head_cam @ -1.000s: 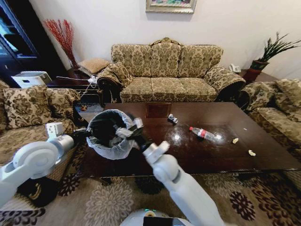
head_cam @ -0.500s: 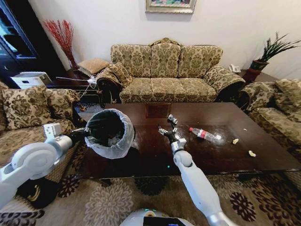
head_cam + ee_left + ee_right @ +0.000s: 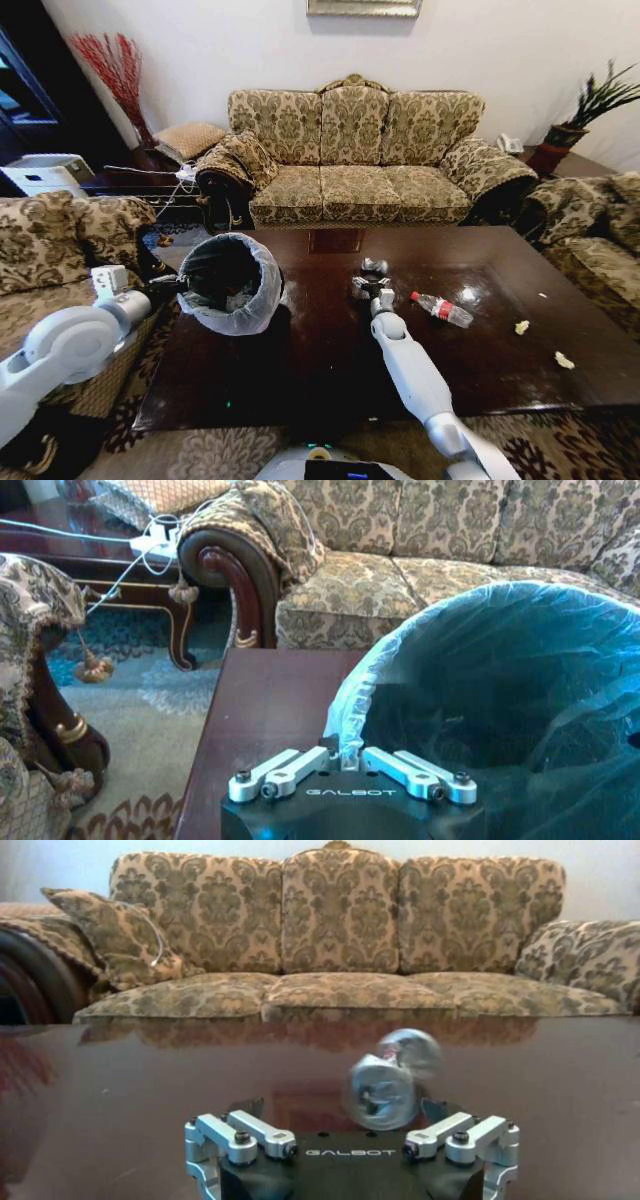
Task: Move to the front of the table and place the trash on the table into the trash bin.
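Observation:
The trash bin (image 3: pixel 232 286), round and lined with a whitish bag, hangs over the left end of the dark table (image 3: pixel 300 350). My left gripper (image 3: pixel 184 284) is shut on its rim, and its fingers (image 3: pixel 348 759) pinch the bag's edge beside the bin (image 3: pixel 500 705). My right gripper (image 3: pixel 367 290) reaches out over the table's middle and stands open. A small silver can (image 3: pixel 374 266) lies just beyond it and looks blurred close ahead as the can (image 3: pixel 383 1093). A clear bottle (image 3: pixel 442 309) lies to the right. Pale scraps (image 3: pixel 521 327) sit farther right.
A patterned sofa (image 3: pixel 350 160) stands behind the table, with armchairs at the left (image 3: pixel 50 240) and right (image 3: pixel 590 215). A side table with cables (image 3: pixel 150 175) is at the back left. Another scrap (image 3: pixel 565 360) lies near the table's right front.
My right gripper has swung from over the bin across to the table's middle, up to the can. The left gripper still holds the bin. The head camera has shifted slightly.

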Motion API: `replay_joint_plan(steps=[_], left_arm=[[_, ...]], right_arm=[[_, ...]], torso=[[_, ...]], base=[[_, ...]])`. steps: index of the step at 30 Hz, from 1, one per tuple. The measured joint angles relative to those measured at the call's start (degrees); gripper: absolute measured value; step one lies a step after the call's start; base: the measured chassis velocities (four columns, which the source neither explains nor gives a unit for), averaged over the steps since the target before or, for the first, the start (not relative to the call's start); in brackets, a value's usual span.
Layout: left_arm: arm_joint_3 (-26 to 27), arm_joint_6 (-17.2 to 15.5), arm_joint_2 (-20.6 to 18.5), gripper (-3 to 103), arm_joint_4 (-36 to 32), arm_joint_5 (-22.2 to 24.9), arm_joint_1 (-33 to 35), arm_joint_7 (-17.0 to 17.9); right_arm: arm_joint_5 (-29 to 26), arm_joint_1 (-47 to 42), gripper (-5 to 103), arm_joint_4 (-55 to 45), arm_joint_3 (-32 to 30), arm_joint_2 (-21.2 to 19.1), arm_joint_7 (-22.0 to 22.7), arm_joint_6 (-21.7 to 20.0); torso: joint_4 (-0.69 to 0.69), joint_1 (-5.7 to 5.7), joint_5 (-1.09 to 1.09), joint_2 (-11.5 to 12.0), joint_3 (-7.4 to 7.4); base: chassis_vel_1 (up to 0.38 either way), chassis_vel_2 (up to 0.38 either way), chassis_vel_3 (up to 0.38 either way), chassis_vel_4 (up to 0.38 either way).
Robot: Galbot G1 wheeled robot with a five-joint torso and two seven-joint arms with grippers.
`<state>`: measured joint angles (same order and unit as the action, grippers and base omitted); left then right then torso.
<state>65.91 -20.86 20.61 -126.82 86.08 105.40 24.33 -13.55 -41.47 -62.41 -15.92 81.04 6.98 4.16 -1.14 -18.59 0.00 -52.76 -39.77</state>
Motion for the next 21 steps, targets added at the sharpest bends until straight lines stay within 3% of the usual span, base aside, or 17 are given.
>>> replay_joint_plan(steps=[10,21], left_arm=[[-0.32,0.21,-0.03,0,1.01,-0.28,-0.19,-0.52],[-0.59,0.36,0.81,0,0.73,-0.75,-0.04,-0.72]], right_arm=[[-2.29,-0.24,100,-1.68,-3.49,-2.45,-1.40,3.92],[-5.21,5.78,100,6.34,-4.54,-2.32,-2.10,2.77]], torso=[[-0.03,0.10,-0.01,-0.04,0.05],[-0.02,0.07,0.00,-0.02,0.03]], base=[[0.031,-0.018,-0.018,0.026],[0.000,0.000,0.000,0.000]])
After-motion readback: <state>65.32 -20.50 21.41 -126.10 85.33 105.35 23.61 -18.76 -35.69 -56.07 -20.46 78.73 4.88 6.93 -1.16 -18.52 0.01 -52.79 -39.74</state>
